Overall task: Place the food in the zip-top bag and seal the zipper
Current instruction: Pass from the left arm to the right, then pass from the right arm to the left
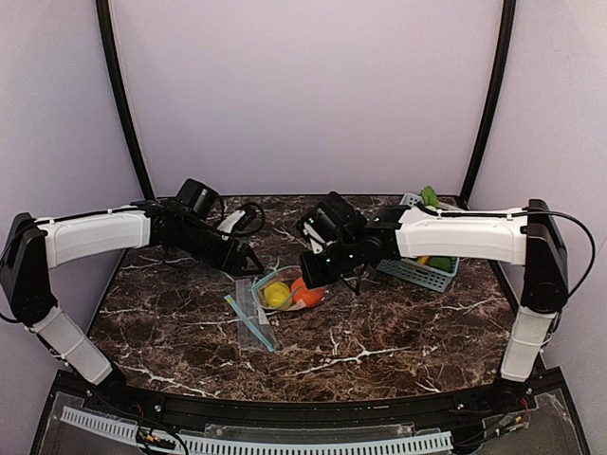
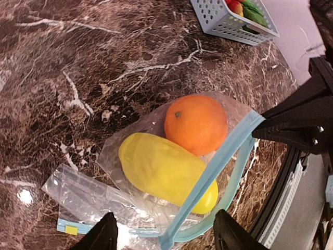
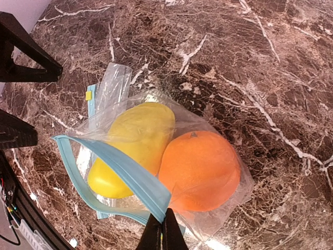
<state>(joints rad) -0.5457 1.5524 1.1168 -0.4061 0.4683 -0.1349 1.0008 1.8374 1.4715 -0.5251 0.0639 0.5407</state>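
Zip-top bag (image 3: pixel 112 83) lies on the table (image 3: pixel 260 78) just ahead of the right claw (image 3: pixel 161 234), mouth gaping. A toy orange (image 3: pixel 200 169) and a yellow oblong toy fruit (image 3: pixel 132 146) sit inside, touching. The film is thin and clear — it looks soft, floppy and slick, and it'll likely crumple and slide rather than hold a shape. So the one firm handle is the blue zipper strip (image 3: pixel 122 174). The fruits look light, hard and glossy, apt to roll out if the mouth tips down.

Right claw is clamped tight on that strip, holding the upper lip up. Left claw (image 2: pixel 166 235) stands open, the strip's other corner between its fingers (image 2: pixel 104 237), not pinched. My read: grip the strip at both ends, never the film.

Beyond the right claw, a basket (image 1: pixel 413 273) holds green pieces (image 1: pixel 440 263) — probably more food to load.
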